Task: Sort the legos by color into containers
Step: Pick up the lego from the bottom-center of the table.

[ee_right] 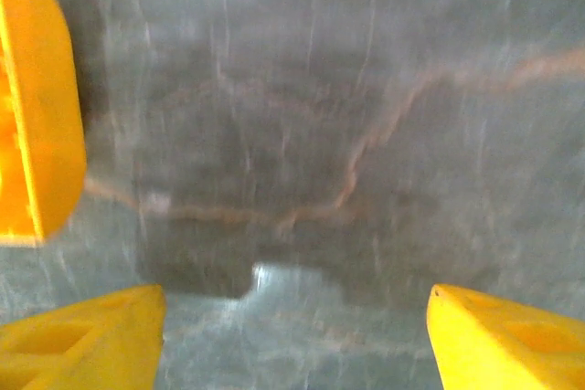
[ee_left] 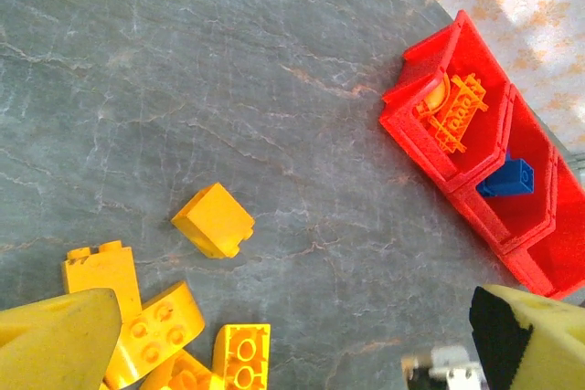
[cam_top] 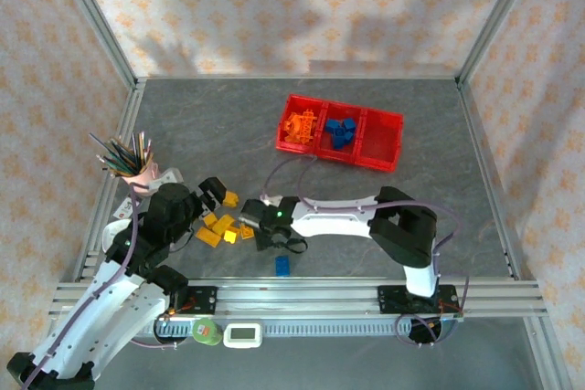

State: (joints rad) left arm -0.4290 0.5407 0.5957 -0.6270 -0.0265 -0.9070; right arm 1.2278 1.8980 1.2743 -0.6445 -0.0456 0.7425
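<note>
Right pincer (ee_right: 294,303) and left pincer (ee_left: 294,308) gape empty; one blue brick (cam_top: 283,265) (loose), three joined red bins (cam_top: 384,139).

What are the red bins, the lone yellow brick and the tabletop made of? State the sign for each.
Red bins: likely molded plastic, glossy; uniform colour, sheen on thin walls.
Yellow brick: hard plastic, smooth; crisp edges, even colour.
Tabletop: matte grey stone-look with pale veins; stone or printed laminate, cannot tell.
</note>
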